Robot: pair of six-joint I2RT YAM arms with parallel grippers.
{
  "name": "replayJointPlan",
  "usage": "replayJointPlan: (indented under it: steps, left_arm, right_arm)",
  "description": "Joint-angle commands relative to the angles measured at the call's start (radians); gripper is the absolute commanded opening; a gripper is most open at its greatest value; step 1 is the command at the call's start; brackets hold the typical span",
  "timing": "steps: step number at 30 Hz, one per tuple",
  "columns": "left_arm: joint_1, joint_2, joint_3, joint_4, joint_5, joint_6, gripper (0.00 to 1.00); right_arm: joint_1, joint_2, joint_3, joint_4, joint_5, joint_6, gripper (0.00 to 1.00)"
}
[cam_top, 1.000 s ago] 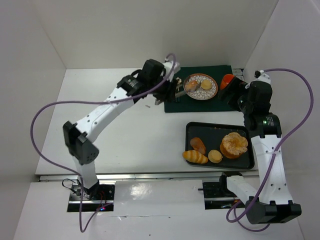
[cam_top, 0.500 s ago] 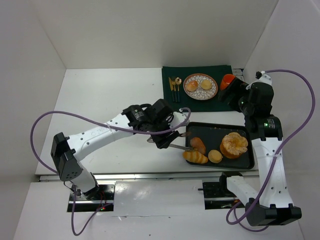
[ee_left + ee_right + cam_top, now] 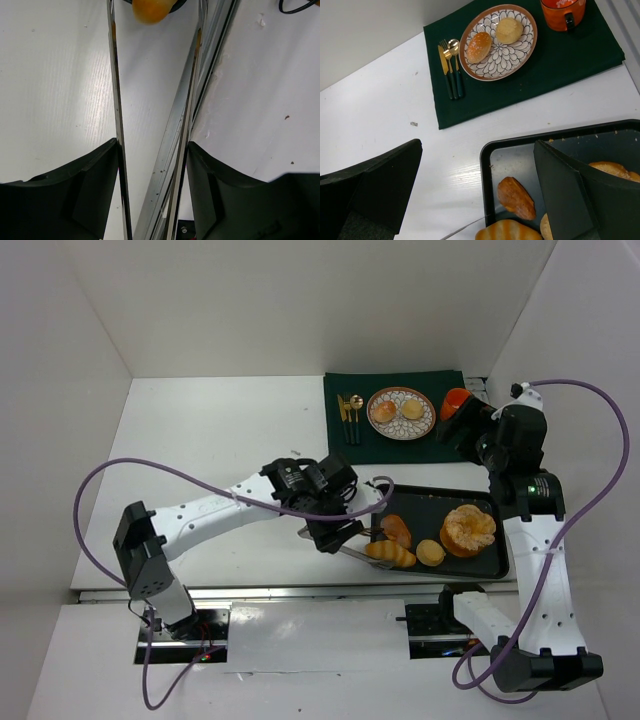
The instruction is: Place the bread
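Several breads lie on the black tray (image 3: 480, 492): a striped long roll (image 3: 390, 554), a brown shell-shaped piece (image 3: 396, 530), a small round bun (image 3: 431, 553) and a large round loaf (image 3: 469, 530). My left gripper (image 3: 335, 533) holds metal tongs (image 3: 360, 546), whose spread blades (image 3: 114, 75) reach toward the striped roll (image 3: 151, 10) at the tray's near left corner. The roll's end sits between the blades. The patterned plate (image 3: 401, 430) on the green mat carries two small buns (image 3: 384, 410). Above the mat's right side, my right gripper (image 3: 477, 150) stands open and empty.
A green mat (image 3: 345, 450) lies at the back, with gold cutlery (image 3: 350, 412) left of the plate and an orange mug (image 3: 455, 402) on its right. The table's metal front rail (image 3: 170, 150) runs in front of the tongs.
My left arm has swung from the plate down to the tray's near left corner. The tongs now stand wider apart around the end of the striped roll. The right arm has not moved.
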Motion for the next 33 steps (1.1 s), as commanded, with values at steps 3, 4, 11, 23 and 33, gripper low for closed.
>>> replayJointPlan:
  steps: [3, 4, 11, 23, 33]
  left_arm:
    - [-0.007, 0.064, 0.051, -0.030, 0.000, 0.023, 0.67]
    - [-0.007, 0.077, 0.051, -0.030, 0.000, 0.023, 0.67]
    - [-0.007, 0.100, 0.109, -0.062, 0.046, 0.032, 0.39]
    - [0.070, 0.066, 0.265, -0.030, -0.107, -0.112, 0.15]
    - [0.253, 0.355, 0.565, 0.231, -0.160, -0.408, 0.15]
  right_arm:
    - [0.007, -0.014, 0.002, -0.001, -0.006, -0.004, 1.00]
    - [0.007, -0.014, 0.002, -0.001, -0.006, -0.004, 1.00]
    - [0.007, -0.023, -0.007, -0.001, 0.004, -0.004, 1.00]
    - [0.007, -0.023, -0.007, -0.001, 0.050, -0.014, 1.00]
    - [0.007, -0.049, -0.003, -0.012, 0.121, -0.034, 1.00]
